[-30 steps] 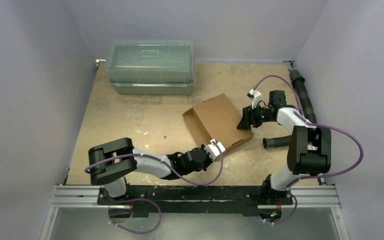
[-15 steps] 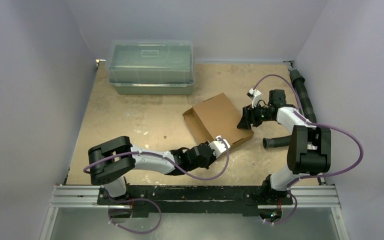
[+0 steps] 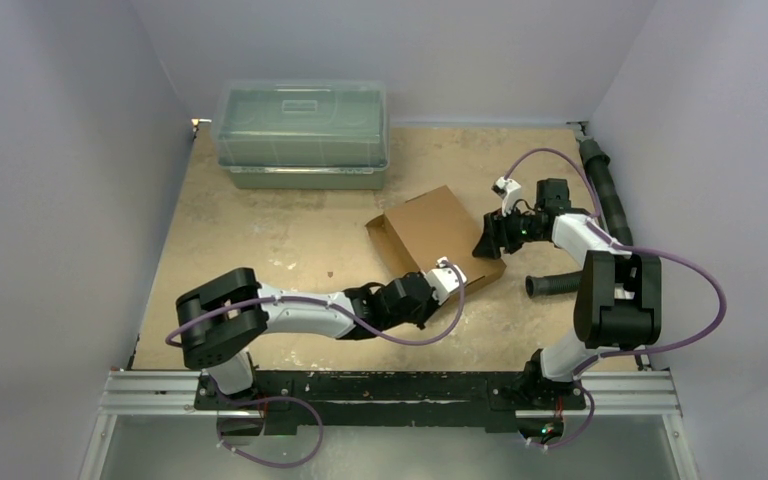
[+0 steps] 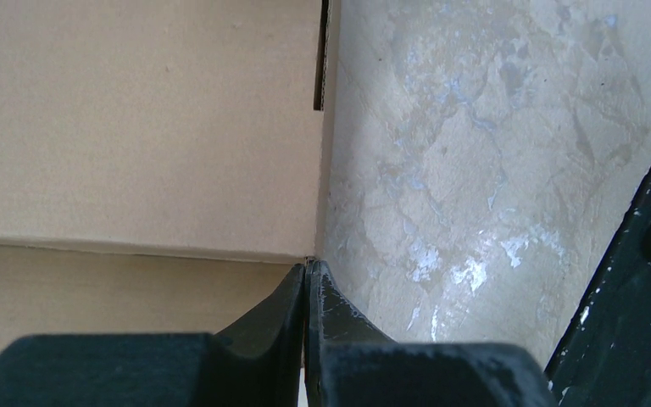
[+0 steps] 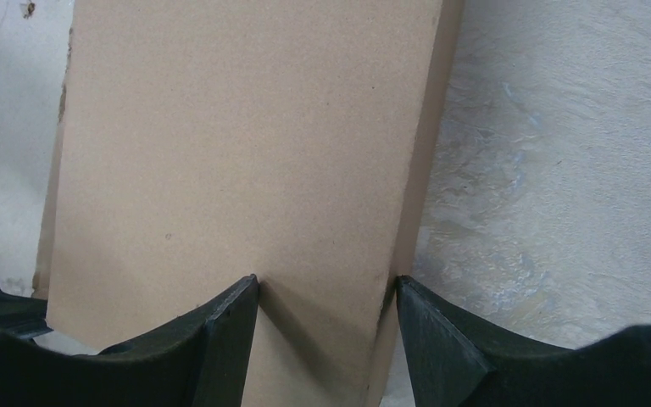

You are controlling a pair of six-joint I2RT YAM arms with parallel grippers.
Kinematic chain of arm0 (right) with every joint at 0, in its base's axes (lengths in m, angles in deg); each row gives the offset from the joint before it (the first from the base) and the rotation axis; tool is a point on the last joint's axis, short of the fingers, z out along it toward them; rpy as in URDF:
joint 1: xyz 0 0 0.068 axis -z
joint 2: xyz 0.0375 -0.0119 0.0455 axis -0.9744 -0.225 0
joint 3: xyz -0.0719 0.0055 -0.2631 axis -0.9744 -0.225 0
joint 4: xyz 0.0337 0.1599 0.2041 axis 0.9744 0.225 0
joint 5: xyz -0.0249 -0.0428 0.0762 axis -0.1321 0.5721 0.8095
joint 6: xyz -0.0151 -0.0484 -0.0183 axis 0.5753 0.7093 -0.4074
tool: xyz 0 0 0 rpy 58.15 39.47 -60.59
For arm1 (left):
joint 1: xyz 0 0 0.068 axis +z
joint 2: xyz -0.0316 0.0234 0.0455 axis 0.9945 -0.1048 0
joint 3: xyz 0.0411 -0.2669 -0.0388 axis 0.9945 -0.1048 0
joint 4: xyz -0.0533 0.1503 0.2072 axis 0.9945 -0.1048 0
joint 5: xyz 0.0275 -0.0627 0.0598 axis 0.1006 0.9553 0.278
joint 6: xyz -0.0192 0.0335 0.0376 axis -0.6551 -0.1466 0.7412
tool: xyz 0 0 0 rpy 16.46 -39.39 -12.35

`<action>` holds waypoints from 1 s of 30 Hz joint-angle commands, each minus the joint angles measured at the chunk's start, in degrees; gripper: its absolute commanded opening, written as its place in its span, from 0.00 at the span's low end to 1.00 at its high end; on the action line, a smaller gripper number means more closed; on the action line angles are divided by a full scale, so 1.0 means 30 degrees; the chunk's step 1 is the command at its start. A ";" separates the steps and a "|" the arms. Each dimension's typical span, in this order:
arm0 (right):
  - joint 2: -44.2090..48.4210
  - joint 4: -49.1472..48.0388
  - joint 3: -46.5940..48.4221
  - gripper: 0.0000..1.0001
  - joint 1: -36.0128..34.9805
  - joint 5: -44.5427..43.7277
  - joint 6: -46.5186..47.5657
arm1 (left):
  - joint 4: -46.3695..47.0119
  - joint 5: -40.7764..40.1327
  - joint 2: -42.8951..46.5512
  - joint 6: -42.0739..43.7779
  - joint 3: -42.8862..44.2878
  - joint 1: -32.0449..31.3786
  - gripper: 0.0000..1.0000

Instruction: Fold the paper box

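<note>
Paper box (image 3: 438, 243): on the desk, between both grippers.
Handling: likely light, stiff along panels, bends at creases; take it by its edges.
Left gripper (image 4: 307, 273): clenched, empty, tips at box corner.
Right gripper (image 5: 326, 297): straddling box's end, grasping it.

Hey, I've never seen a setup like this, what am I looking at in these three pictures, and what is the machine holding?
This is a robot with two arms bolted at the near edge of a table. The wide picture comes from a camera above and behind the arms; the other two come from small cameras on each wrist, looking past the fingers.

On the table lies a brown paper box, folded into a shallow shape open at its left end. Behind it stands a clear greenish plastic bin with a lid.

The right gripper has its fingers set on either side of the box's far right end, straddling it. The left gripper is shut, with nothing between its fingers, its tip against the box's near corner.
</note>
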 commanded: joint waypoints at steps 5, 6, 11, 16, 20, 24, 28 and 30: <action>-0.0466 0.1076 0.0076 0.63 -0.0356 -0.0182 0.0560 | 0.1699 0.0926 -0.0494 0.0309 0.2170 0.0269 0.00; -0.0485 0.1059 0.0076 0.64 -0.0356 -0.0241 0.0538 | 0.1595 0.0892 -0.0434 0.0175 0.2121 0.0268 0.00; -0.0567 0.1073 0.0135 0.66 -0.0356 -0.0434 0.0527 | 0.1298 0.0767 0.0748 -0.0836 0.1541 0.0277 0.08; -0.0462 0.1030 0.0135 0.70 -0.0327 -0.0523 0.0544 | 0.0213 0.0561 0.2420 -0.2016 0.1365 0.0306 0.34; -0.0397 0.1003 0.0135 0.72 -0.0327 -0.0486 0.0532 | -0.0852 -0.1062 0.4360 -0.3444 0.1008 0.0306 0.49; -0.0273 0.1085 0.0191 0.75 -0.0299 -0.0179 0.0587 | -0.2052 -0.4065 0.6892 -0.6342 -0.0640 0.0639 0.74; 0.0014 0.1163 0.0237 0.78 -0.0269 0.0181 0.0695 | -0.0852 -0.3789 1.0462 -0.9956 -0.4823 0.1930 0.90; 0.0148 0.1213 0.0244 0.79 -0.0240 0.0299 0.0754 | 0.0097 -0.3287 1.2036 -1.1941 -0.6912 0.2643 0.95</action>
